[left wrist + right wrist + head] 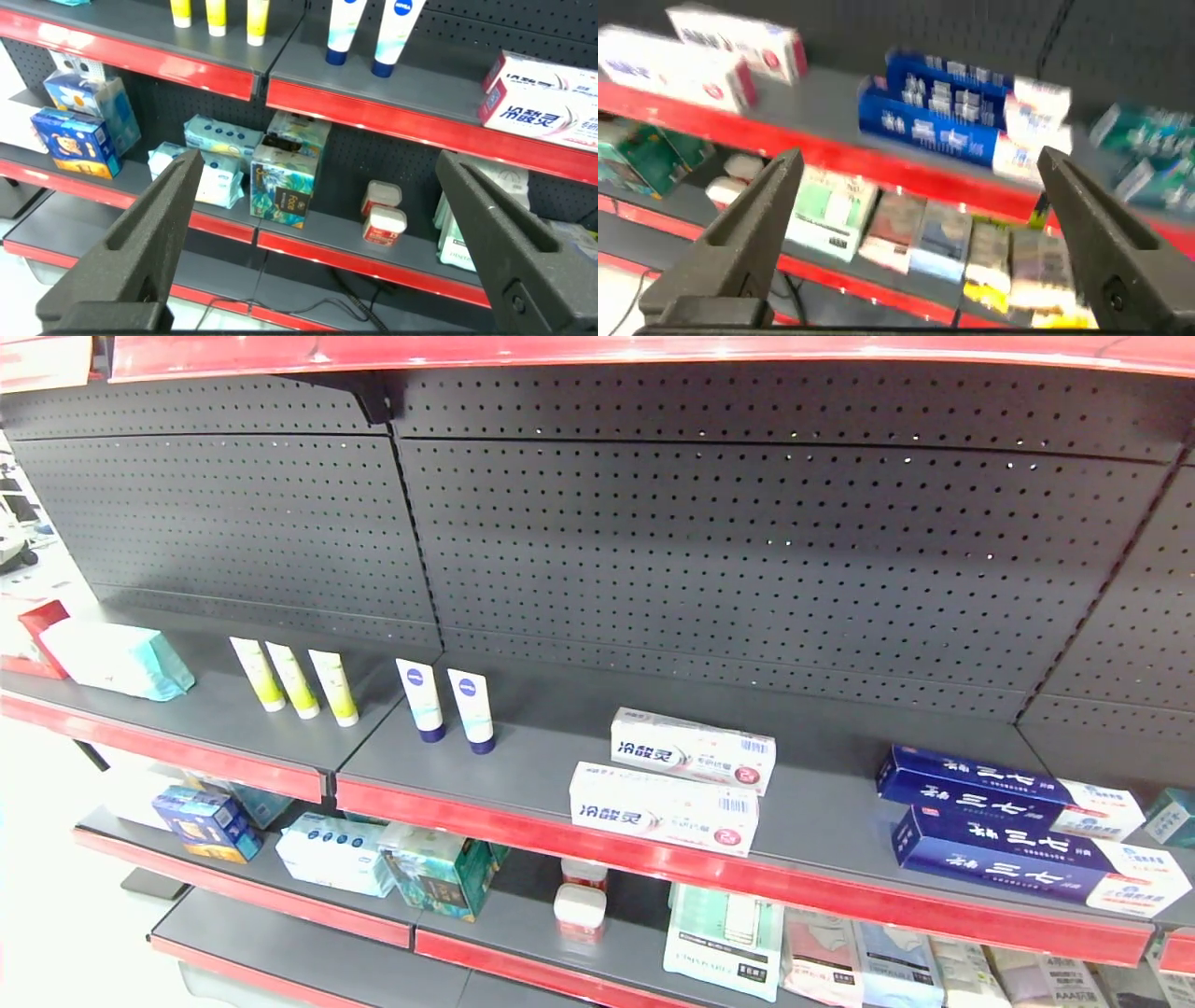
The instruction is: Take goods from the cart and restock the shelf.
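The left end effector (pixel 318 159) is held spread wide with nothing gripped; the right end effector (pixel 920 159) is likewise parted and empty. Ahead of both, the shelf (pixel 840 803) is faced. The blue boxes (pixel 943 121) are met ahead of the right one, the blue-capped tubes (pixel 388 37) ahead of the left (each arm has its own half). Boxes are laid lengthwise along the front edge; the bare stretch between the white boxes (pixel 663 807) and the blue is judged nearer the right arm.

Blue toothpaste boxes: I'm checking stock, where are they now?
In the head view, the blue boxes lie on the right of the uppermost stocked shelf, one behind the other, between the white boxes and a teal box.
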Robot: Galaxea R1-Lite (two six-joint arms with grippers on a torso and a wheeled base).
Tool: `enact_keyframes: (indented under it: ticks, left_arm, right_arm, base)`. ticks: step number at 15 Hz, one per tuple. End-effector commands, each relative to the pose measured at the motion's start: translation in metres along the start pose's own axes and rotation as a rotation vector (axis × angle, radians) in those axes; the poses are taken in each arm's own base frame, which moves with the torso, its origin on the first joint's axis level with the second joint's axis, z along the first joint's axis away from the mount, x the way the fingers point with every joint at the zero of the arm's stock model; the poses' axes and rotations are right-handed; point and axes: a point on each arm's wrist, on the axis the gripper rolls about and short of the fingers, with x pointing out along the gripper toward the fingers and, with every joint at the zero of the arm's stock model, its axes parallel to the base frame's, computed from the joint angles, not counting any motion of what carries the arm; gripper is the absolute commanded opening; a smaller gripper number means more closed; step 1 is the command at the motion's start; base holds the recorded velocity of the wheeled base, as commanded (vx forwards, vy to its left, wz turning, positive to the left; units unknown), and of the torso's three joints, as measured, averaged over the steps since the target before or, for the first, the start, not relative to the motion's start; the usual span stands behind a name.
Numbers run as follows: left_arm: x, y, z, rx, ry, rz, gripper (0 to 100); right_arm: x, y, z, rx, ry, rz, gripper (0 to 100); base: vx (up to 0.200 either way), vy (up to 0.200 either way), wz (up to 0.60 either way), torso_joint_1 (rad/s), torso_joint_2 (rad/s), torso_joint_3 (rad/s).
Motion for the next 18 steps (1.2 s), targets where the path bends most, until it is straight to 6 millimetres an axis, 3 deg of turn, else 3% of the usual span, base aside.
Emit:
enact_keyframes:
  ticks: [1, 3, 4, 6, 12, 15, 18]
  left_arm:
    - [0.000, 0.000, 0.000, 0.009, 0.002, -0.008, 100]
    - [0.000, 0.000, 0.000, 0.010, 0.004, -0.009, 100]
    - [0.000, 0.000, 0.000, 0.011, 0.005, -0.008, 100]
    - [0.000, 0.000, 0.000, 0.017, 0.009, -0.026, 100]
    - [0.000, 0.000, 0.000, 0.018, 0.010, -0.029, 100]
    - [0.000, 0.000, 0.000, 0.016, 0.007, -0.029, 100]
    - [0.000, -0.001, 0.002, 0.009, -0.005, -0.048, 100]
  right_arm:
    - [0.008, 0.003, -0.022, 0.024, 0.008, -0.004, 100]
    - [0.009, 0.003, -0.023, 0.055, -0.003, 0.012, 100]
    - [0.010, 0.000, -0.023, 0.070, 0.024, -0.128, 100]
    - [0.010, 0.000, -0.022, 0.026, 0.016, -0.072, 100]
    - [0.010, 0.001, -0.022, -0.007, 0.036, -0.265, 100]
    - [0.004, 0.003, -0.025, 0.054, -0.055, -0.166, 100]
    - [0.002, 0.009, -0.025, 0.051, -0.117, 0.108, 100]
  base:
    - [0.000, 0.000, 0.00, 0.000, 0.00, 0.000]
    - [0.000, 0.000, 0.00, 0.000, 0.00, 0.000]
    - [0.000, 0.000, 0.00, 0.000, 0.00, 0.000]
    - [0.000, 0.000, 0.00, 0.000, 0.00, 0.000]
    - [0.000, 0.000, 0.00, 0.000, 0.00, 0.000]
    - [0.000, 0.000, 0.00, 0.000, 0.00, 0.000]
    - [0.000, 0.000, 0.00, 0.000, 0.00, 0.000]
